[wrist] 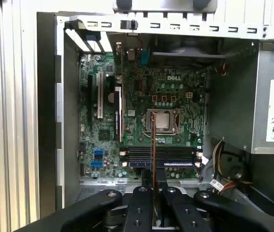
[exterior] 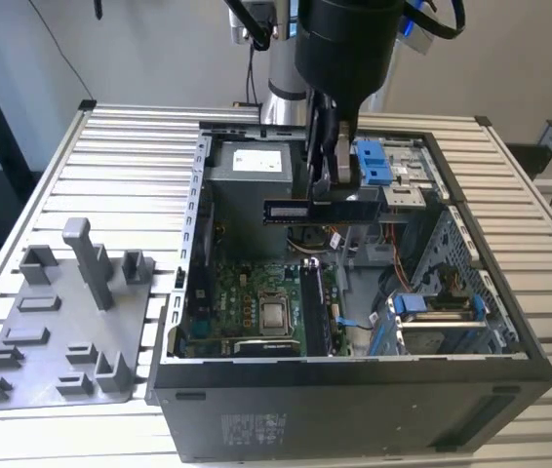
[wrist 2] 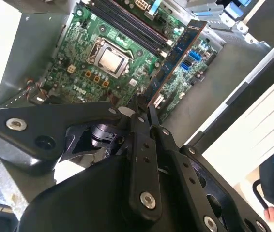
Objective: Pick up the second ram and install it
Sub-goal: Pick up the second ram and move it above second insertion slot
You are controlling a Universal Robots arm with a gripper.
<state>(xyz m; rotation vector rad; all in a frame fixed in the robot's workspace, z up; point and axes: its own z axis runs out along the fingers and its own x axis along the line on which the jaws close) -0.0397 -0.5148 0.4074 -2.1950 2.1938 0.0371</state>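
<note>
Open computer case point(exterior: 354, 409) lies on the counter point(exterior: 110, 146), with the holder tray point(exterior: 61, 327) beside it at the exterior view's left. Inside the case:
- The motherboard point(exterior: 247, 292) is on the floor.
- The processor point(exterior: 276, 314) sits on the motherboard.
- The memory slots point(exterior: 313, 310) are just to the exterior view's right of the processor.
- The power supply point(exterior: 256, 180) is behind.
- The drive cage point(exterior: 442, 322) is at the exterior view's right.

Over the board is the hand point(exterior: 330, 190), the second ram point(exterior: 286, 211) clamped between its fingers, level and clear of the slots.

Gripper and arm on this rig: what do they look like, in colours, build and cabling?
The arm ends in a fat, glossy black cylinder, with a silver-grey joint behind it and black cables plus something blue looping beside it. The gripper is matte black: two slim parallel fingers on paired linkage bars, pinned with round silver screws. I see no markings on it.
</note>
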